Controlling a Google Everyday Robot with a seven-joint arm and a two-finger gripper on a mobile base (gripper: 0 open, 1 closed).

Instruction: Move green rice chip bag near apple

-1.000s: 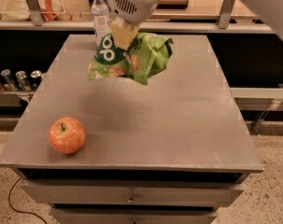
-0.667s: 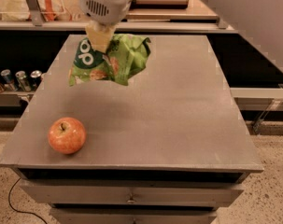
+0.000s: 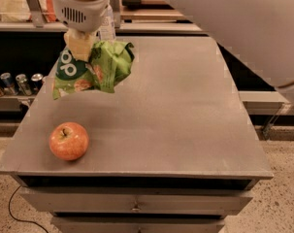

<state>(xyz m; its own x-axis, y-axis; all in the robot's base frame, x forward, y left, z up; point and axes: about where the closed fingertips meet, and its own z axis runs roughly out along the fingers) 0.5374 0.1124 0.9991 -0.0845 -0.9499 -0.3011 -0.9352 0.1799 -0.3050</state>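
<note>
The green rice chip bag has slid across again. A second ago it hung over the back middle of the tabletop, and now we have it over the back-left part, nearly in line with the apple. It dangles crumpled from the tool, which is clamped on the bag's top edge and appears to carry it clear of the surface. The apple hasn't budged and sits at the front-left corner, with a stretch of bare tabletop between it and the bag. So we reckon the sideways carry is almost done. What's left is bringing the bag forward toward the apple, lowering it and letting go. Cans line the shelf beyond the left edge.
</note>
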